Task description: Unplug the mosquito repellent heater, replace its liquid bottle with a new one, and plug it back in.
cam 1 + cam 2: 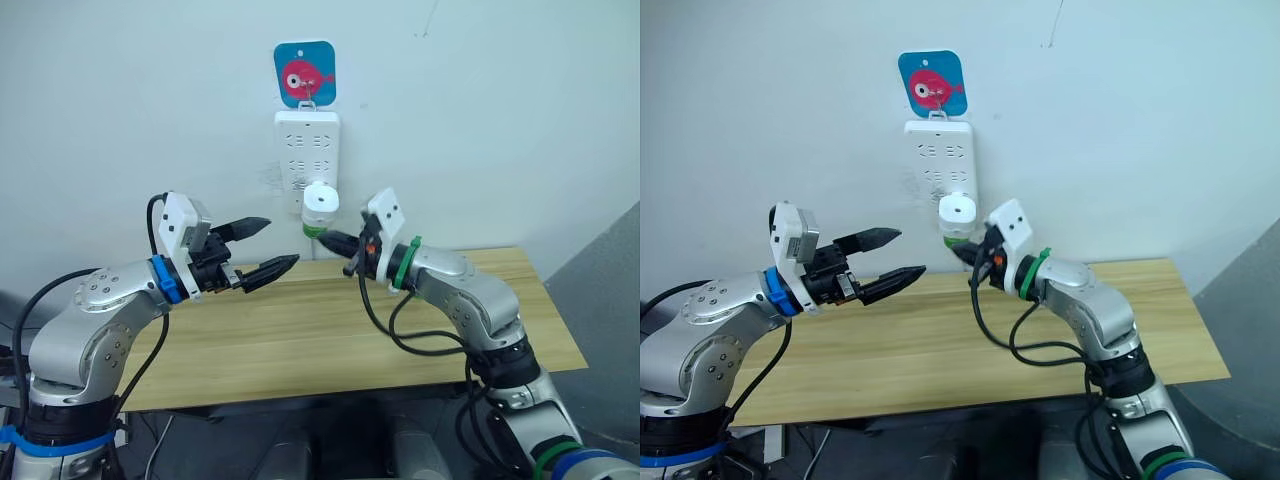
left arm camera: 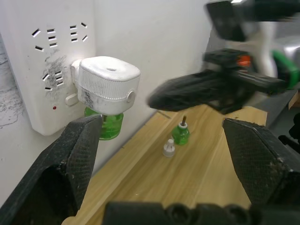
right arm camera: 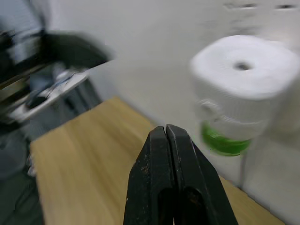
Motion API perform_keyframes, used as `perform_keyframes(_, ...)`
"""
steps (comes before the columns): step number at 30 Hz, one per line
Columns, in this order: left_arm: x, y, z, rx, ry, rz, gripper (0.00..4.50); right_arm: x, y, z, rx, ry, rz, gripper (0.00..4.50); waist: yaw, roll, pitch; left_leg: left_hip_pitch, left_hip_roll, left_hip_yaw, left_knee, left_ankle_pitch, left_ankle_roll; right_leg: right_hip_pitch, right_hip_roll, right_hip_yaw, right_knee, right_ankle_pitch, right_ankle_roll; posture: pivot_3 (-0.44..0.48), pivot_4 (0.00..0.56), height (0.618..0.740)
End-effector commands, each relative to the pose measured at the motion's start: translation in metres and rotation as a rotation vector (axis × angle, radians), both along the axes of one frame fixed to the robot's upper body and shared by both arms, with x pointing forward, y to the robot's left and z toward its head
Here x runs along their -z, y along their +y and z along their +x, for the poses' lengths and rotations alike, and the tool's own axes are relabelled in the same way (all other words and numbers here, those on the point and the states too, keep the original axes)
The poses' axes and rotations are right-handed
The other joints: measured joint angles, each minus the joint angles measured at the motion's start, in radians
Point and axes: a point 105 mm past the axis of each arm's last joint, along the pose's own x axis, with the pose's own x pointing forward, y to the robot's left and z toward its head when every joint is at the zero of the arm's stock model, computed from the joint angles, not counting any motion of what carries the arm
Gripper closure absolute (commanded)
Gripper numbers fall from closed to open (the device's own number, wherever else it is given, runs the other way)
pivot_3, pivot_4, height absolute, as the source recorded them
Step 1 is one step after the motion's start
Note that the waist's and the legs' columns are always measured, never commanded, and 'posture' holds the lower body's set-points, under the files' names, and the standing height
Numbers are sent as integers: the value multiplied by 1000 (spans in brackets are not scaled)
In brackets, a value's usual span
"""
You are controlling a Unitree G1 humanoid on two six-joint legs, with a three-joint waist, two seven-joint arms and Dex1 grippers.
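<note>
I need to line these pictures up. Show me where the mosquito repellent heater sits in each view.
Left eye view: mosquito repellent heater plugged into the socket strip, centre.
Right eye view: same, centre.
Left wrist view: upper left.
Right wrist view: upper right.
Shared landmark: the green bottle under it.

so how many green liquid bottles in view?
2. One is screwed under the heater plugged into the strip: bottle. The other, a small bottle, stands on the table by the wall, beside a small white cap. More may be hidden.
</note>
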Motion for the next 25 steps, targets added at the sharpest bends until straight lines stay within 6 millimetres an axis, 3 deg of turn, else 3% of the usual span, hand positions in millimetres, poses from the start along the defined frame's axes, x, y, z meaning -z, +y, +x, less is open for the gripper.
perform_keyframes(1,-3,12,1,-26,-37,46,0,-19,-9,-14,-77,-113,3,4463,-1,0,0,0,0,0,0,0,0,0,0,0,0,0,0,-31,138,740)
perform_keyframes(4,2,32,5,-90,-17,116,0,-27,-41,-12,-52,-144,-31,3926,7,0,0,0,0,0,0,0,0,0,0,0,-1,0,0,-18,124,740)
perform_keyframes(9,6,70,6,-181,-1,252,0,-33,-117,5,74,-242,-207,2224,15,-1,-1,0,-1,1,0,0,0,1,1,0,-2,0,0,7,102,740)
perform_keyframes(15,4,100,9,-242,-11,282,0,-53,-154,5,92,-253,-229,95,19,-2,-2,0,1,2,0,0,0,1,0,0,-2,0,0,13,90,740)
perform_keyframes(19,-3,107,17,-285,-22,223,0,-50,-161,2,94,-225,-258,40,22,-2,-2,0,1,3,1,0,0,1,-1,0,-2,0,0,10,91,740)
perform_keyframes(25,0,98,17,-256,-33,236,0,-43,-161,1,116,-217,-259,40,28,-3,-3,-1,0,3,2,0,0,1,-2,0,-2,0,0,-1,94,740)
